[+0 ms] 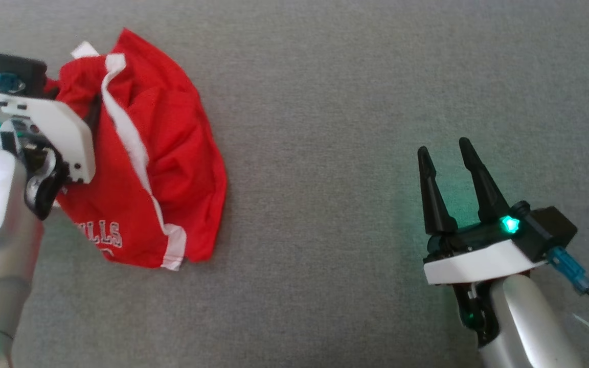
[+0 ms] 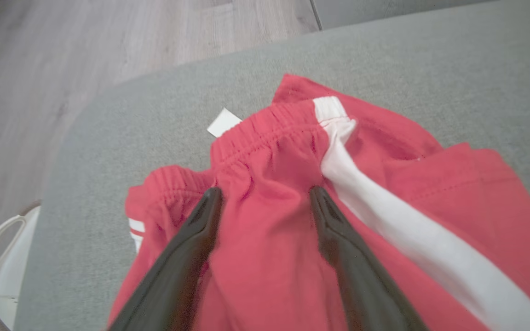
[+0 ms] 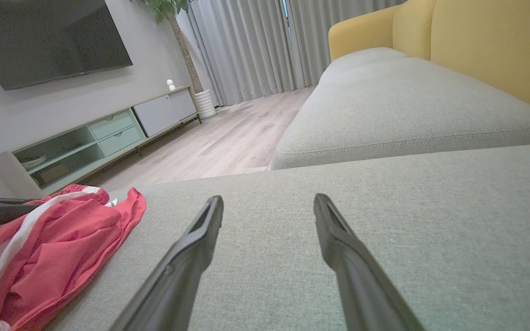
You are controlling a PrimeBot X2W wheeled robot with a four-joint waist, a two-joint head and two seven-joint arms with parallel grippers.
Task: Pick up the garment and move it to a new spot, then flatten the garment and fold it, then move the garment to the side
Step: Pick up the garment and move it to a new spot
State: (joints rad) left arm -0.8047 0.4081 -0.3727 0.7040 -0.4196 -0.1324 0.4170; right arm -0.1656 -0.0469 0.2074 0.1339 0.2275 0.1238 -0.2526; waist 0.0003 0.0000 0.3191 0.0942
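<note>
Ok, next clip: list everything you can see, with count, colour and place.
shorts: one, red with white stripes, crumpled on the near cushion, robot's left
seat cushions: two, grey, under the work and beyond it
backrest: one, yellow, behind the cushions
television: one, black, on the wall
cabinet: one, pale, below the television
curtains: one set, grey, far wall
floor: one, pale wood, beside the sofa
tub: one, white, on the floor
left end effector: one, black fingers, open, astride the shorts' waistband
right end effector: one, black fingers, open, over bare cushion
</note>
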